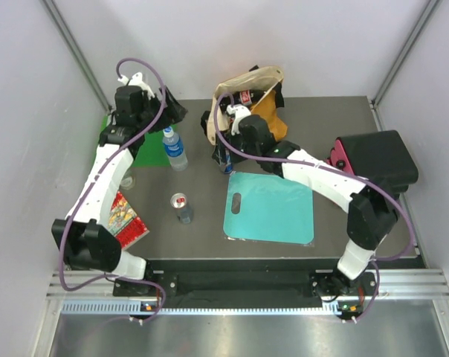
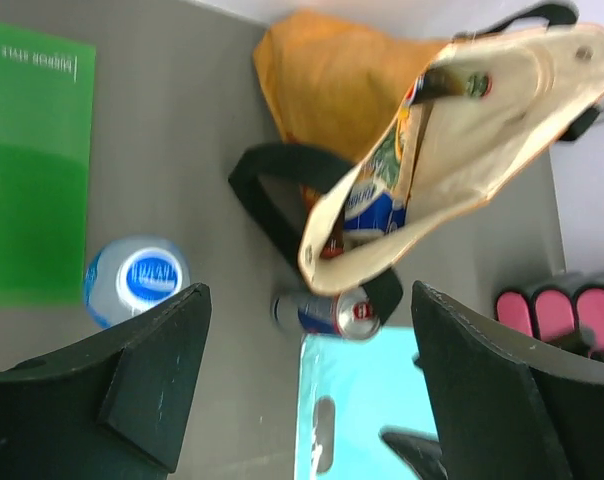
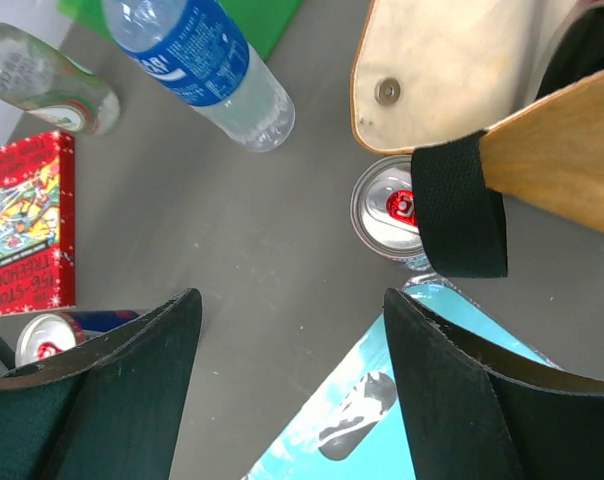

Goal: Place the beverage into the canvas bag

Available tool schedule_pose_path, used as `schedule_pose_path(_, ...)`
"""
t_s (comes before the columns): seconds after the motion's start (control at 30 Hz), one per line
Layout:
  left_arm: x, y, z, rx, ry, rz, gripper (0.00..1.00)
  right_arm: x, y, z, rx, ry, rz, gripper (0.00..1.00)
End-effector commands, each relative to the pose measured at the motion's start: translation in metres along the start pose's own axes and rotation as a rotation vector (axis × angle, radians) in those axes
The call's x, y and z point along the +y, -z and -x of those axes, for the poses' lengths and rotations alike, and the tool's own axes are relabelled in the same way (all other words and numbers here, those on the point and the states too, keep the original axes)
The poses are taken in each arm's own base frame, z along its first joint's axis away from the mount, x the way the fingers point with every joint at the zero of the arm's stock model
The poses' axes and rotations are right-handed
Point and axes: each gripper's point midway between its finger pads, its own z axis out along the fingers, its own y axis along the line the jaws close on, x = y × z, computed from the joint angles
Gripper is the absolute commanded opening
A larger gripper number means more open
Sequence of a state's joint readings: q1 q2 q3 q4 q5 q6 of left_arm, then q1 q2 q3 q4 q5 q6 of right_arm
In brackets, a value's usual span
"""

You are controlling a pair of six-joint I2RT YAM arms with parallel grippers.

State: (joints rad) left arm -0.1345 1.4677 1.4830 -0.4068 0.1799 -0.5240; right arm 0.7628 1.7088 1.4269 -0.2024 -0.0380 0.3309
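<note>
Where the can stands: the silver, red-tabbed drinks can is upright on the table, just beside the open mouth of the mustard-yellow canvas bag with cream lining, its top partly under a black strap.
Right gripper: fingers spread and empty. This looks the nearer arm; the can sits just ahead, toward its right finger, long axis vertical.
Left gripper: spread, empty, farther back.
Writing: the clear water bottle has a blue label, its lettering unreadable.
</note>
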Motion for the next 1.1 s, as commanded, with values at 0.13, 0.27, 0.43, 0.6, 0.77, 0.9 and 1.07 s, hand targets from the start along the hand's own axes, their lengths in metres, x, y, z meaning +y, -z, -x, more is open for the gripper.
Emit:
schedule_pose_path(0.13,0.014,0.044,-0.013,-0.017,-0.051,0.062,0.86,0.004,-0.018,-0.002,-0.009,-0.052,-0.016,0.72)
schedule_pose_path(0.27,0.022,0.065,-0.009,-0.056,-0.073,0.121,0.86,-0.006,-0.024,-0.009,0.003,-0.063,-0.066,0.72)
schedule_pose_path(0.43,0.02,0.088,0.002,-0.111,-0.079,0.141,0.86,-0.016,-0.032,-0.012,-0.012,-0.062,-0.121,0.73)
schedule_pose_path(0.6,0.01,0.109,0.011,-0.163,-0.085,0.111,0.86,-0.019,-0.044,-0.011,-0.025,-0.062,-0.131,0.73)
schedule_pose_path(0.77,0.005,0.12,0.008,-0.171,-0.073,0.082,0.86,-0.032,-0.055,-0.013,-0.051,-0.068,-0.191,0.75)
schedule_pose_path(0.9,0.007,0.122,0.001,-0.158,-0.068,0.082,0.86,-0.034,-0.061,-0.005,-0.099,-0.057,-0.196,0.78)
schedule_pose_path(1.07,0.008,0.128,-0.001,-0.168,-0.066,0.081,0.86,-0.033,-0.07,0.002,-0.124,-0.063,-0.194,0.79)
